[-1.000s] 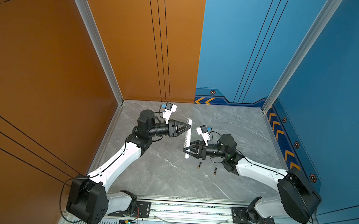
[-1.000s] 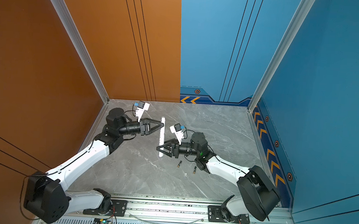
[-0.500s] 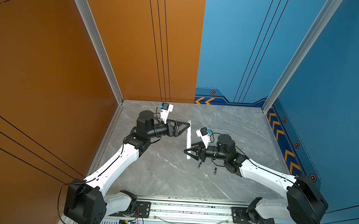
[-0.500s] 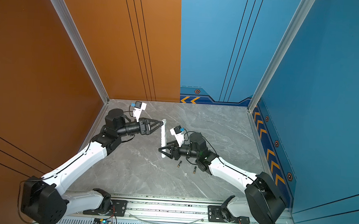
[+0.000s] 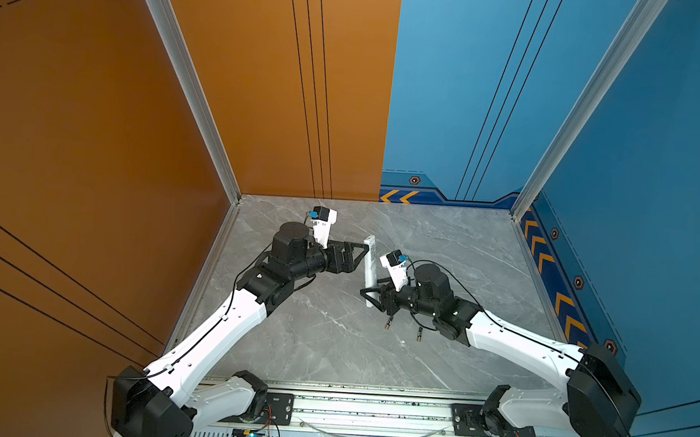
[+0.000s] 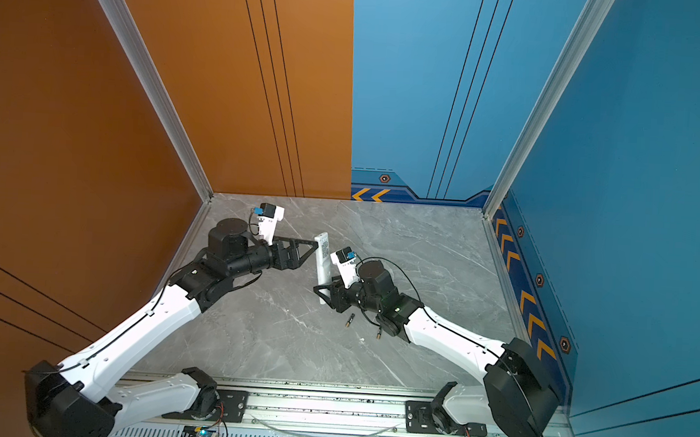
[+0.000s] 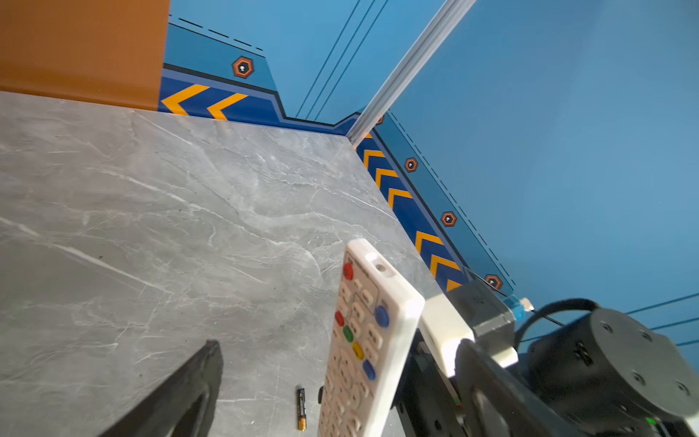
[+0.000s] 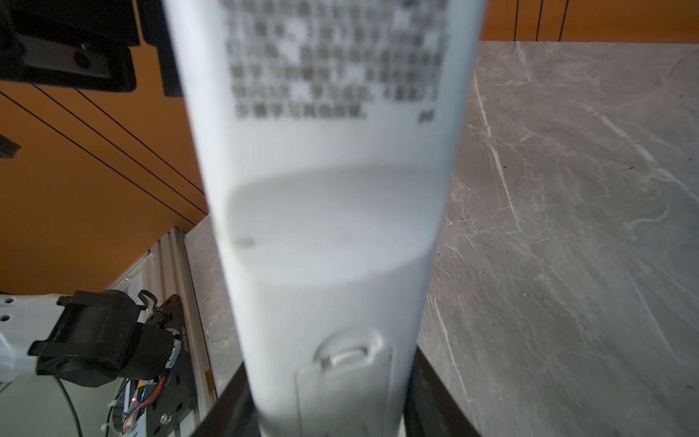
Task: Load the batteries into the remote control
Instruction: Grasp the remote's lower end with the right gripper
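Note:
The white remote control [image 5: 370, 266] [image 6: 322, 263] stands tilted up off the table, its far end raised. My right gripper [image 5: 370, 296] [image 6: 323, 292] is shut on its lower end, a finger on each long edge. The right wrist view shows its plain back with the closed battery cover [image 8: 342, 389] between the jaws of the right gripper [image 8: 329, 416]. My left gripper [image 5: 363, 255] [image 6: 315, 252] [image 7: 340, 346] is open, its fingers [image 7: 189, 389] spread wide on either side of the remote's button face [image 7: 368, 340] without touching. Two batteries [image 5: 388, 323] [image 5: 419, 335] lie on the table by the right arm, and one battery [image 7: 301, 408] shows in the left wrist view.
The grey marble table [image 5: 332, 343] is walled in orange at the left and back and in blue at the right. The arms' base rail [image 5: 369, 412] runs along the near edge. The right arm's cable [image 5: 441, 271] loops above its wrist.
My left gripper has opened and let go of the remote's upper end. The right gripper keeps its hold on the lower end and has moved slightly down.

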Controlling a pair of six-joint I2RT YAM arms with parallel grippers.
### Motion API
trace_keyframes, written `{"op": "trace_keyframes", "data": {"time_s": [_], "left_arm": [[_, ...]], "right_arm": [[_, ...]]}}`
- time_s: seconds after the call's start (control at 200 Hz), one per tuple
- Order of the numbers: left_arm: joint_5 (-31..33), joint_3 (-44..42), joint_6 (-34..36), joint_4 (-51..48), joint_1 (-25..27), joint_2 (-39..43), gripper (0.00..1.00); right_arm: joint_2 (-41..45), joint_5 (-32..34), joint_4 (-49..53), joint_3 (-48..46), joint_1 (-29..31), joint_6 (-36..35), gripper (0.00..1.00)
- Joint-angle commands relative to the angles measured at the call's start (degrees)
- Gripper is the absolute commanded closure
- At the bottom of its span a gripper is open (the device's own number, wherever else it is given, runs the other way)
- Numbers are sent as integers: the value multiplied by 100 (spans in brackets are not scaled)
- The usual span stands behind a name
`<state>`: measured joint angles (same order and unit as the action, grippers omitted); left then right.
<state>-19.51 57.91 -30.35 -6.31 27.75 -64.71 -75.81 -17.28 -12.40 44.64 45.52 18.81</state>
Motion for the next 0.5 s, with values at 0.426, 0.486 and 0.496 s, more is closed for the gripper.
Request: {"op": "trace_keyframes", "data": {"time_s": [0.426, 0.486, 0.496], "left_arm": [[1246, 382, -72, 6, 602, -316, 26], [1245, 396, -85, 13, 626, -370, 27], [1251, 403, -85, 15, 620, -379, 27]], "right_arm": [[137, 1786, 72, 247, 530, -132, 100], [131, 1867, 45, 247, 559, -117, 100], [129, 1875, 41, 247, 562, -115, 100]]}}
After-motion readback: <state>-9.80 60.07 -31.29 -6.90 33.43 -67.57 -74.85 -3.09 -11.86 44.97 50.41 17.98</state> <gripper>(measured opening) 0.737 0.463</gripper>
